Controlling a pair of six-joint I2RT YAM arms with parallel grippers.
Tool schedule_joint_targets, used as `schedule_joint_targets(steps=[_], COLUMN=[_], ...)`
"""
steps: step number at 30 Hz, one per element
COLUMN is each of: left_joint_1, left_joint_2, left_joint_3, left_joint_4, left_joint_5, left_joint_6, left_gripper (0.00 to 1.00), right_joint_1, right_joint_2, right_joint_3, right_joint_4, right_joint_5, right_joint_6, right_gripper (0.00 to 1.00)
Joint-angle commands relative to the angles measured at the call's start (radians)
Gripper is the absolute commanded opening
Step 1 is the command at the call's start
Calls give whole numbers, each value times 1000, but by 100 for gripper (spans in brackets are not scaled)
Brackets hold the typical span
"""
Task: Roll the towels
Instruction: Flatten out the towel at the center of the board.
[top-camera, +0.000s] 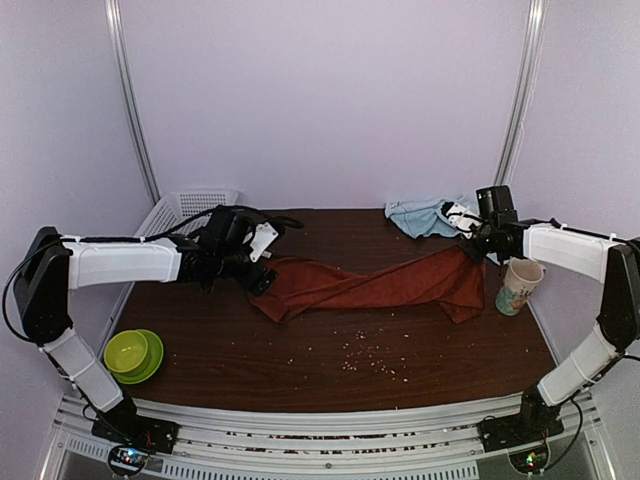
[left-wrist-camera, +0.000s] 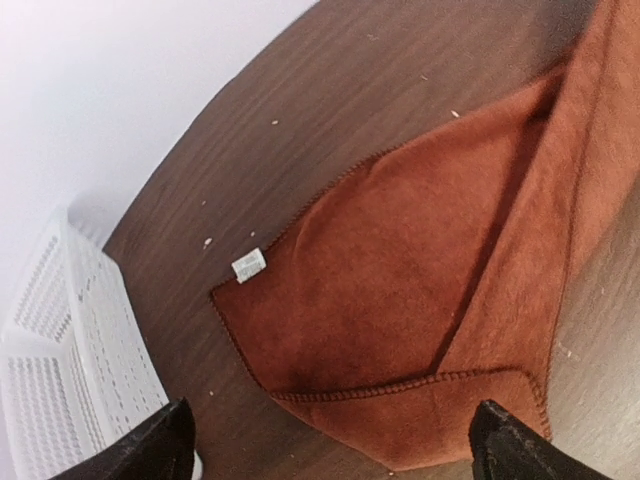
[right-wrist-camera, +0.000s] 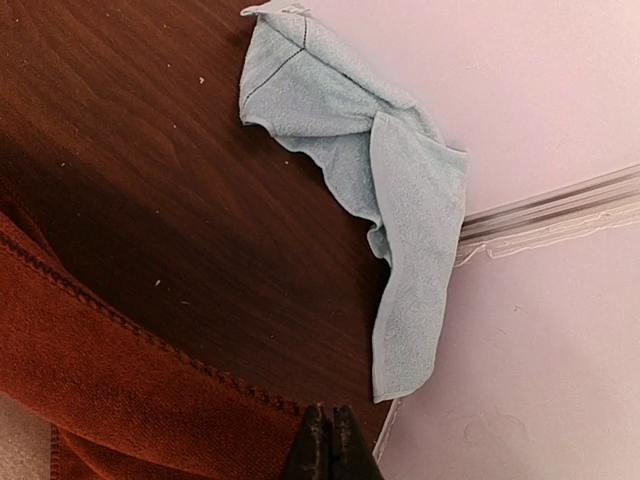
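The red towel (top-camera: 370, 285) lies stretched left to right across the desk's middle, with the open left gripper (left-wrist-camera: 325, 440) over its left end, the right gripper (right-wrist-camera: 328, 440) pinched shut on its right end, and the blue towel (right-wrist-camera: 370, 170) bunched in the far right corner.

Two towels are counted: one rust-red towel (top-camera: 370, 285) and one light-blue towel (top-camera: 420, 217). One white basket (top-camera: 185, 208), one green bowl (top-camera: 128, 352), one green plate (top-camera: 152, 364) and one paper cup (top-camera: 518, 285) are seen. Two robot arms are present, the left arm (top-camera: 120, 262) and the right arm (top-camera: 565, 250). Small crumbs (top-camera: 370, 355) are too many to be counted.
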Motion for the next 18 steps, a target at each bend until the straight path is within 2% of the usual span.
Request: schedule_joint_targets(steps=[1,6,11,18], left_joint_1=[-12,-12,-12,-13], left_joint_2=[59,225,426,400], left_joint_3=[65,282,503,496], left_joint_4=[-21,-276,-498,-529], left_joint_5=[99,247,335,493], left_joint_6=[422,551,569,612], left_gripper=[98,98,96,90], right_joint_1=[-15,-17,-16,-16], right_joint_2=[4,5,-3,-10], right_joint_3=[41,55,61,61], right_joint_4=[-15,-31,-34,-40], right_joint_5=[-32,-60,-72,-65], right_joint_6=[-2,7,19,21], right_gripper=[0,0,0,0])
